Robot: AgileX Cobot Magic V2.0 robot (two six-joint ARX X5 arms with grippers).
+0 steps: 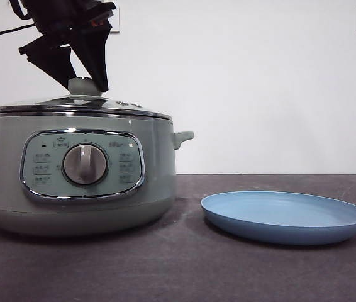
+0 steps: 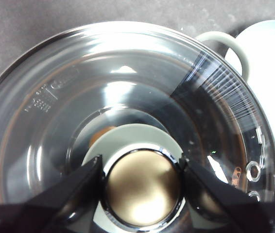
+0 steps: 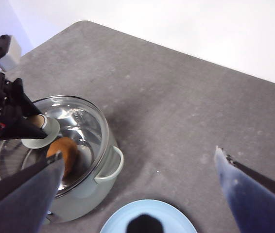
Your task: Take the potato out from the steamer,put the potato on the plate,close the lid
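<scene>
On the dark grey table (image 1: 184, 270) the steamer (image 1: 77, 182) stands at the left in the front view, its dial panel facing the camera, with the lid (image 1: 77, 106) seated on its chrome rim. The left gripper (image 1: 83, 63) hangs over the pot from above, its two black jaws straddling the pale green knob (image 1: 84, 85). In the left wrist view the jaws sit one on each side of the knob (image 2: 142, 187), right against its shiny cap; they are spread about as wide as the knob, and they pinch it.

The potato (image 3: 63, 151) lies inside the steamer, seen orange-brown through the glass of the lid (image 3: 79, 126) in the right wrist view; a small patch of it (image 2: 101, 135) also shows beside the knob in the left wrist view.

The plate (image 1: 285, 217) lies flat just beside the pot, on the side of its small handle (image 1: 183, 136), with nothing on it.

The right gripper (image 3: 137, 194) hovers high above the table, over the plate's edge (image 3: 176, 216), its jaws wide apart and holding nothing.
</scene>
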